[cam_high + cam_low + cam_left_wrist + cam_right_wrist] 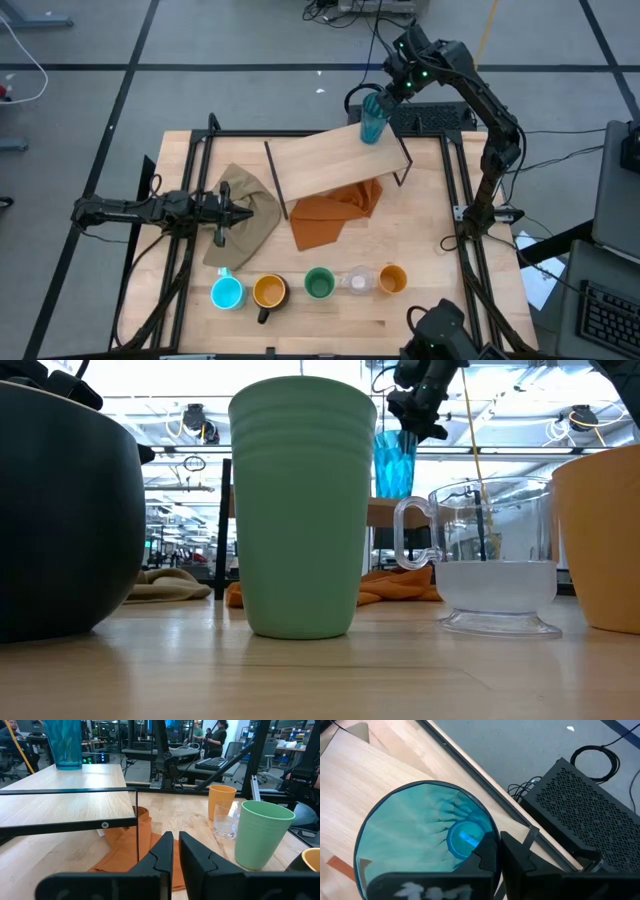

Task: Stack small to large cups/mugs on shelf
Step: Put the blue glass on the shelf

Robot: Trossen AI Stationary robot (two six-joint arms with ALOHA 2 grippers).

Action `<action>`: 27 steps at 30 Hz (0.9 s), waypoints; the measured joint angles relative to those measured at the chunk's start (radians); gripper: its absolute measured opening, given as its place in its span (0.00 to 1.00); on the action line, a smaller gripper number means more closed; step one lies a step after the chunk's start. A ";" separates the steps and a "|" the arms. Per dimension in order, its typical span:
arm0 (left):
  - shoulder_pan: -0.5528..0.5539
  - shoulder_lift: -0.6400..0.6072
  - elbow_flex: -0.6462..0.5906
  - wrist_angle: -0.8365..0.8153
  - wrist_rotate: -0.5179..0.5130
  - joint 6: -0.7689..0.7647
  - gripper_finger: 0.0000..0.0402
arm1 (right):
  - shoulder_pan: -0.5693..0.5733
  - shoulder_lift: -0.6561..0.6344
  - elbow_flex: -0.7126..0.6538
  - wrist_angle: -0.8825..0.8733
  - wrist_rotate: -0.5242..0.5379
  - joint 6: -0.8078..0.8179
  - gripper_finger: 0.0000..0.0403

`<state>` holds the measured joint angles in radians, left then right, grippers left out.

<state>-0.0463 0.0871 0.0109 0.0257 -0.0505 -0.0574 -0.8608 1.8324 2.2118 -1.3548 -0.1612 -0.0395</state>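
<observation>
The teal ribbed tumbler [372,118] stands upright on the far right corner of the plywood shelf [320,165]; it also shows in the left wrist view [63,742]. My right gripper [385,92] is above it, shut at its rim. Along the table's near edge stand, in a row, the blue mug [227,293], the black mug with the yellow inside [269,291], the green cup [319,283], the clear glass [357,282] and the orange cup [392,279]. My left gripper [238,210] is shut and empty at the table's left, over a beige cloth. My right gripper pinches the tumbler's rim [492,832] on its far right side, one finger inside the cup and one outside. The fingers come from above, pointing down. The tumbler stands upright with its base on the shelf [65,767].
An orange cloth [335,215] lies on the table, partly under the shelf. A beige cloth [250,215] lies left of the shelf, under my left gripper. A black perforated box [590,815] sits beyond the table's far edge.
</observation>
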 joint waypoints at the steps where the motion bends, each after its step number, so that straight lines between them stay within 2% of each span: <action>1: 0.000 0.000 0.000 0.000 0.000 0.000 0.08 | 0.000 0.000 0.000 0.004 0.000 0.000 0.00; 27: 0.000 0.000 0.000 0.000 0.000 0.000 0.08 | 0.001 0.002 -0.001 0.012 0.002 -0.010 0.03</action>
<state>-0.0463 0.0872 0.0109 0.0257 -0.0502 -0.0570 -0.8600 1.8343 2.2108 -1.3426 -0.1593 -0.0498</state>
